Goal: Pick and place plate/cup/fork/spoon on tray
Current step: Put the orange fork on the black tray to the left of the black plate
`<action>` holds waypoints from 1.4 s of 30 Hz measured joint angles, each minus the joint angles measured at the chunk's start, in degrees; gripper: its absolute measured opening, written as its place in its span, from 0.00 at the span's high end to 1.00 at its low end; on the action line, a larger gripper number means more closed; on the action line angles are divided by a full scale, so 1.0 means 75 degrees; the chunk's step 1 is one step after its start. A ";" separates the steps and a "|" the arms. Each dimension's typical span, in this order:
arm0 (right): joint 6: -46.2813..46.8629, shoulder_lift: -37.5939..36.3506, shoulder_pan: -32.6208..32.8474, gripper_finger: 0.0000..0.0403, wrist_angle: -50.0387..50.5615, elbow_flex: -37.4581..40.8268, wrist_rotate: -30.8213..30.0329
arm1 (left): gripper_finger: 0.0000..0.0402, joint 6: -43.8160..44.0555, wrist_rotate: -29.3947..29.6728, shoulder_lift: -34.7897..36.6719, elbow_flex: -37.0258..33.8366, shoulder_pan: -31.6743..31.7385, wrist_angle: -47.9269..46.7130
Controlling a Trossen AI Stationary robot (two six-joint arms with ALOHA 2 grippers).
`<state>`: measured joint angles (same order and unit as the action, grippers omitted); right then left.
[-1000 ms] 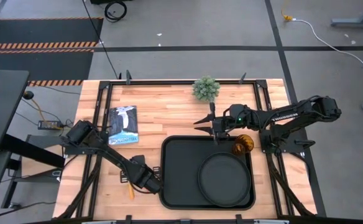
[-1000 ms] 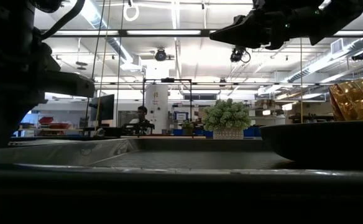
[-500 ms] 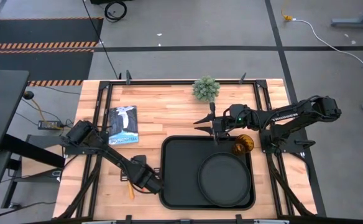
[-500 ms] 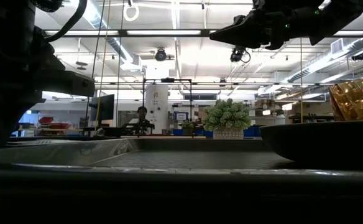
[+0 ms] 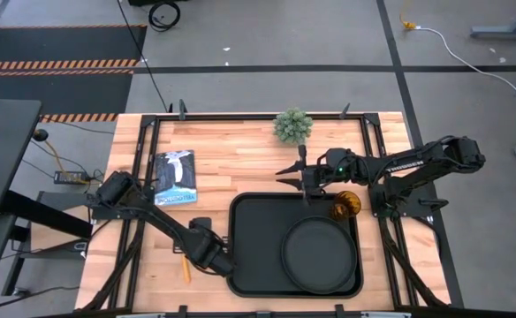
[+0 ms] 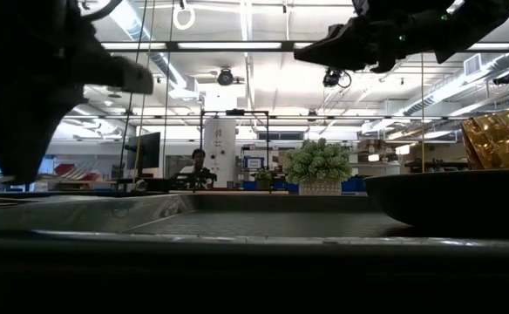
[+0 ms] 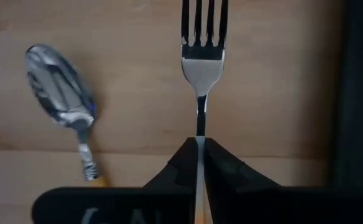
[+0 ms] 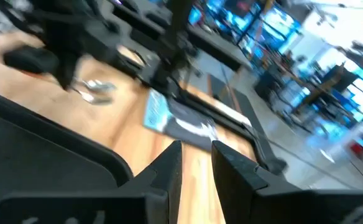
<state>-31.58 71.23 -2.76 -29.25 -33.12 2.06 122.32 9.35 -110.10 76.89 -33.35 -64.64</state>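
high view: we see plate (image 5: 319, 254) and cup (image 5: 345, 206) already on tray (image 5: 254, 225); fork and spoon left. right gripper (image 5: 290, 175) waits above the tray's far edge.
left wrist: left gripper (image 7: 200, 148) clenched on fork (image 7: 202, 46), spoon (image 7: 62, 99) beside it on the wooden table (image 7: 138, 68).
right wrist: fingers slightly apart, grasping nothing.
low view: lab room, person far off.

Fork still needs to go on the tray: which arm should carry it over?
Left. The left gripper is already shut on the fork, just beside the tray. The right gripper hovers open over the tray's far edge, near the cup.
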 joint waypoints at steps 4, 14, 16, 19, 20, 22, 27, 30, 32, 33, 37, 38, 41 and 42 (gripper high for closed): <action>0.0055 -0.0168 -0.0006 0.77 0.0328 -0.0003 -0.0480 | 0.95 -0.0130 0.0333 0.0009 0.0202 0.0072 0.0078; 0.0026 -0.0556 -0.0006 0.77 0.1168 -0.0006 -0.0832 | 0.95 -0.1225 0.1332 0.0020 0.0447 0.0543 0.1205; 0.0015 -0.0644 -0.0003 0.77 0.1299 -0.0005 -0.0924 | 0.95 -0.1621 0.1450 0.0013 0.0447 0.0672 0.1688; -0.0012 -0.0823 -0.0006 0.77 0.1613 -0.0006 -0.0949 | 0.95 -0.2239 0.1574 -0.0104 0.0456 0.0866 0.2477; -0.0012 -0.0892 -0.0006 0.77 0.1666 -0.0006 -0.0951 | 0.95 -0.2423 0.1583 -0.0175 0.0456 0.0933 0.2739; -0.0014 -0.1064 -0.0009 0.77 0.1874 -0.0006 -0.0962 | 0.95 -0.2788 0.1570 -0.0328 0.0456 0.1049 0.3319; -0.0014 -0.1408 -0.0012 0.77 0.2123 -0.0006 -0.1119 | 0.95 -0.3480 0.1444 -0.0699 0.0456 0.1283 0.4420; -0.0014 -0.1575 -0.0012 0.77 0.2305 -0.0006 -0.1127 | 0.95 -0.3683 0.1439 -0.0825 0.0456 0.1388 0.4761; -0.0014 -0.1661 -0.0012 0.77 0.2412 -0.0006 -0.1127 | 0.95 -0.3758 0.1436 -0.0836 0.0456 0.1424 0.4762; -0.0014 -0.1693 -0.0012 0.77 0.2434 -0.0006 -0.1127 | 0.95 -0.3768 0.1452 -0.0836 0.0456 0.1435 0.4857; -0.0014 -0.1770 -0.0012 0.77 0.2555 -0.0006 -0.1125 | 0.95 -0.3810 0.1529 -0.0836 0.0456 0.1435 0.5159; -0.0014 -0.1773 -0.0012 0.77 0.2541 -0.0006 -0.1124 | 0.95 -0.3812 0.1529 -0.0836 0.0456 0.1435 0.5227; -0.0014 -0.1773 -0.0012 0.77 0.2544 -0.0006 -0.1117 | 0.95 -0.3802 0.1526 -0.0833 0.0456 0.1420 0.5356; -0.0014 -0.1773 -0.0012 0.77 0.2544 -0.0006 -0.1093 | 0.95 -0.3801 0.1532 -0.0835 0.0456 0.1402 0.5409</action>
<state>-31.68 57.93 -2.85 -10.17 -33.17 -6.14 93.82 20.84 -116.37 80.31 -22.84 -24.07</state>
